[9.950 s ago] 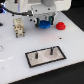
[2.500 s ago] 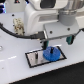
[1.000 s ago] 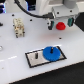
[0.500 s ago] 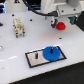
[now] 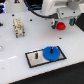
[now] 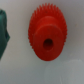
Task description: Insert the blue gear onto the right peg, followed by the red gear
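Exterior view: gripper (image 5: 64,19) sits at the back of the white table (image 5: 15,67), w/ the red gear (image 5: 60,25) right under it. Fingers are spread, not closed on the gear. Arm body is white/grey, dark block just beside the gear on the exterior view's right.

Wrist view: red gear (image 6: 47,39) fills the middle of frame, toothed rim, dark centre hole, lying flat on the white surface. One fingertip visible beside it here. It's the dark green shape (image 6: 3,36) at the frame edge.

Blue gear (image 5: 51,52) lies flat on the grey black-bordered plate (image 5: 32,61), at the end toward the exterior view's right, i.e. where the right peg is; peg itself not distinguishable under the hub. Left peg (image 5: 37,55) stands upright and bare at the plate's other end, apart from the blue gear.

Small beige block-like obj (image 5: 18,27) stands well apart, toward the exterior view's left.
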{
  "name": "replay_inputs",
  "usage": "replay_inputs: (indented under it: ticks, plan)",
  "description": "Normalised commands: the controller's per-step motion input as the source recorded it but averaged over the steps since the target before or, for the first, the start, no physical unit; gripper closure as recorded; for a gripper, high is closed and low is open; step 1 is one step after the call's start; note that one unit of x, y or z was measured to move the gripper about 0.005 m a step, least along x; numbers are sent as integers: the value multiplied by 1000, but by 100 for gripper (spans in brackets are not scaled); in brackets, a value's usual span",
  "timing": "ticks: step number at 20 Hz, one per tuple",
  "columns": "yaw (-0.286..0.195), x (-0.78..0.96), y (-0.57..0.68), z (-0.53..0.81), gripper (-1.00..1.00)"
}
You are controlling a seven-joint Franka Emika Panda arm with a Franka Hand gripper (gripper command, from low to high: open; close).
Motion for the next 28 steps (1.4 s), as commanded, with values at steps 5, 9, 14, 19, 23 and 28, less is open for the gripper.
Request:
replay_inputs:
  ticks: [5, 9, 14, 19, 23, 28]
  plan:
    - [0, -273, 1, -272, 100]
    - [0, -294, 10, -201, 100]
    - [0, -267, 82, -145, 100]
    - [0, -53, 29, 172, 100]
    - [0, 246, -184, 493, 100]
    - [0, 265, -406, 471, 100]
